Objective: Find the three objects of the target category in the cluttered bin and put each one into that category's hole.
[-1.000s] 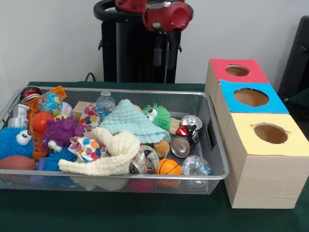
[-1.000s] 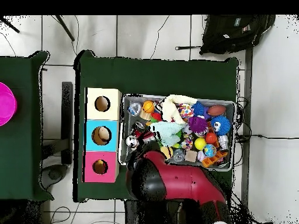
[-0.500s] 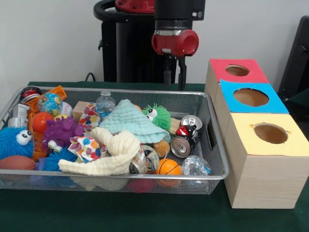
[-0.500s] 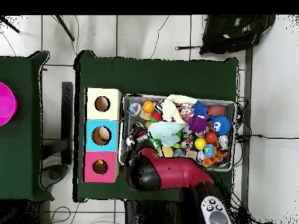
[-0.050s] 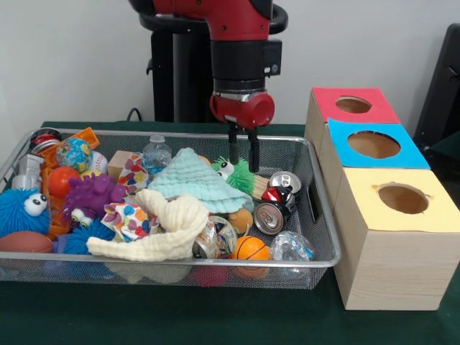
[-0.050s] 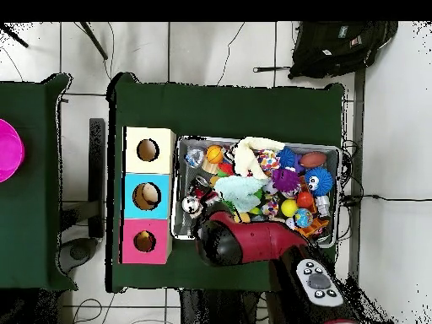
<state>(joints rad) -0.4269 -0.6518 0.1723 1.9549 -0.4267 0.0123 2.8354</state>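
Gripper [image 5: 244, 158], jaws apart and empty, hangs directly above the green fuzzy toy [image 5: 236, 172]; cans [image 5: 277, 200] lie toward the boxes.

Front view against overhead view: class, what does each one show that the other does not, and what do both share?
Only the front view shows the claw, open, hanging over the green fuzzy toy, and the bin's mesh wall. Only the overhead view shows the tiled floor, a black backpack, a pink round thing on a second green table, and something pale inside the blue box's hole. Both show the red arm, the cluttered bin and the yellow, blue and red boxes.
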